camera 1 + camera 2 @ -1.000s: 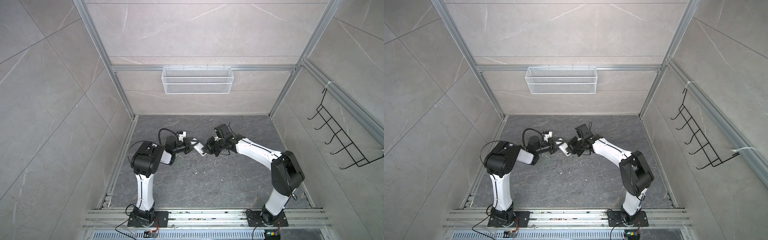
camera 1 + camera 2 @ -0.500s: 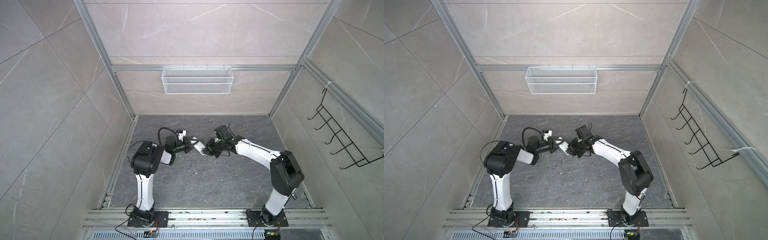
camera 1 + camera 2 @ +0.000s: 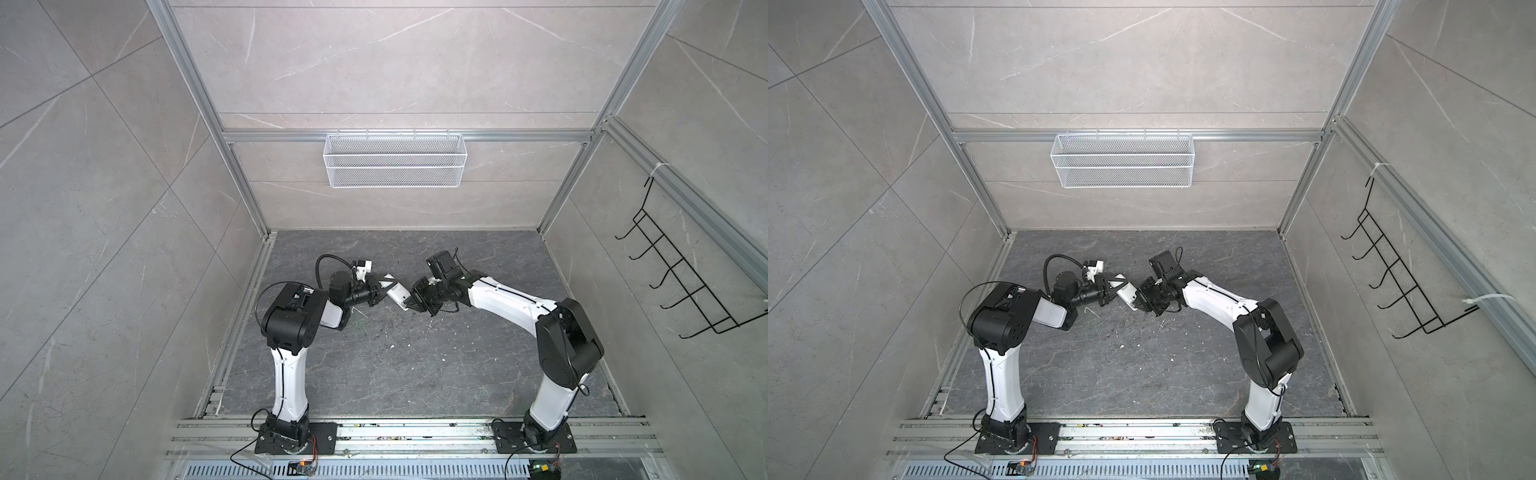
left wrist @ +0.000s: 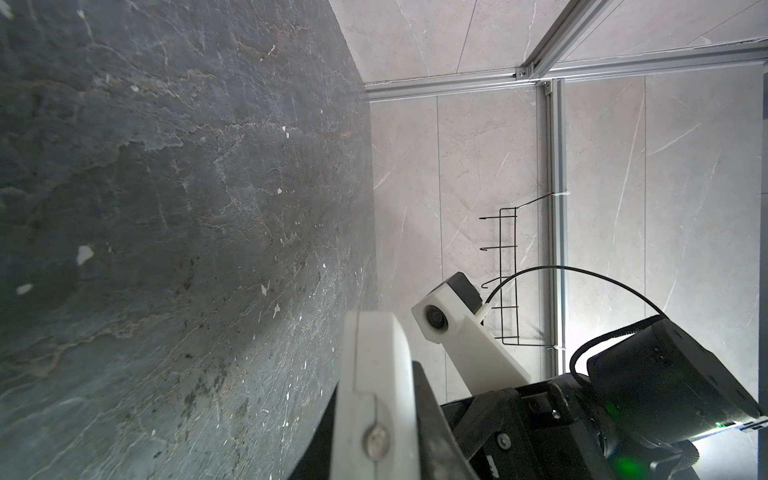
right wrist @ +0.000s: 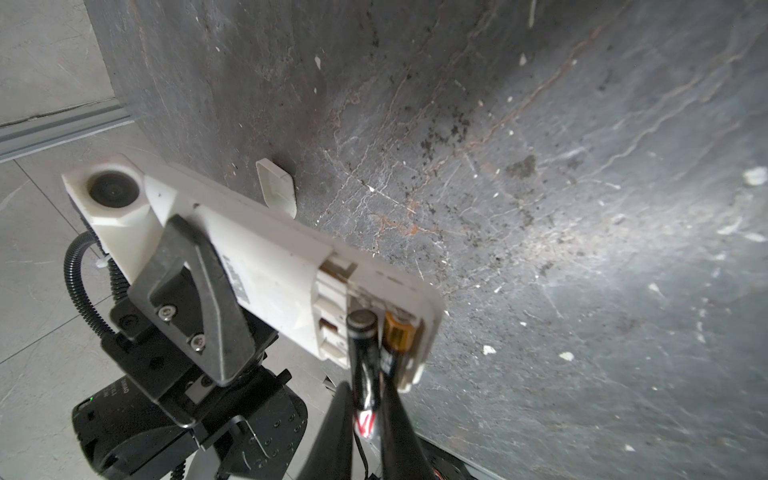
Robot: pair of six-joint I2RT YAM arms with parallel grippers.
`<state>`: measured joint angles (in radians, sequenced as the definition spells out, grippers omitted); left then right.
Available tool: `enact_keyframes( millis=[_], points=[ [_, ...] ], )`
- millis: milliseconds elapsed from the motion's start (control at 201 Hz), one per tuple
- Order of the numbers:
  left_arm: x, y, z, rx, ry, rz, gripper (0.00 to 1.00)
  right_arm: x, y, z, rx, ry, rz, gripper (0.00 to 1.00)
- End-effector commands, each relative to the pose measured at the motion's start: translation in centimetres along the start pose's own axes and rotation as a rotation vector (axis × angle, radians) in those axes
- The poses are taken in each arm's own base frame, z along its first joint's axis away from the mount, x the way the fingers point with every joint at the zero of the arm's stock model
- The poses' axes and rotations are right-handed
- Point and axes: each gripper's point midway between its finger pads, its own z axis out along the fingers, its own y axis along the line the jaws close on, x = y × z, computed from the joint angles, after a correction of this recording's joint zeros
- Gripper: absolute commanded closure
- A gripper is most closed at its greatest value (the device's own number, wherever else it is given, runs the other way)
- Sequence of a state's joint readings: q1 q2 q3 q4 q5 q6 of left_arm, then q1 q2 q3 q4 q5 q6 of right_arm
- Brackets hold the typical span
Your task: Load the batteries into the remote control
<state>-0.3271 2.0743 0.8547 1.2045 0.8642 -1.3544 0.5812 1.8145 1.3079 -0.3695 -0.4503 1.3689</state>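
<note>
The white remote control (image 3: 397, 293) (image 3: 1126, 293) hangs above the floor, back side up, with my left gripper (image 3: 379, 291) shut on its display end. In the left wrist view only its edge (image 4: 374, 386) shows between the fingers (image 4: 436, 415). Its battery bay is open in the right wrist view, on the remote's (image 5: 270, 266) near end. One battery (image 5: 398, 334) with a gold end lies in the bay. My right gripper (image 5: 368, 386) (image 3: 417, 300) is shut on the other battery (image 5: 365, 357), a dark cylinder whose silvery end rests in the empty slot beside it.
A small white battery cover (image 5: 276, 187) lies on the dark stone floor behind the remote. White specks (image 3: 390, 347) dot the floor. A white wire basket (image 3: 394, 160) hangs on the back wall and a black hook rack (image 3: 685, 282) on the right wall.
Almost nothing: the remote and the right gripper have edged slightly closer together. Both grips are unchanged.
</note>
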Motion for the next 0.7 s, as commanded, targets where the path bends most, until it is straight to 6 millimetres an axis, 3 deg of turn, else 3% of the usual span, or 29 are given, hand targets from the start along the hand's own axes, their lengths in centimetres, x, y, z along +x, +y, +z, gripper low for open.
enact_keyframes(
  millis=[0, 423, 692],
  points=[
    [-0.1, -3.4, 0.3, 0.083, 0.027, 0.081, 1.0, -1.0, -1.1, 0.8, 0.066, -0.034, 0.0, 0.84],
    [-0.2, -4.1, 0.4, 0.093, 0.031, 0.082, 1.0, -1.3, -0.8, 1.8, 0.074, -0.02, 0.009, 0.84],
    [-0.5, -4.1, 0.5, 0.091, 0.031, 0.076, 1.0, -0.9, -0.1, 0.9, 0.053, -0.021, -0.004, 0.79]
  ],
)
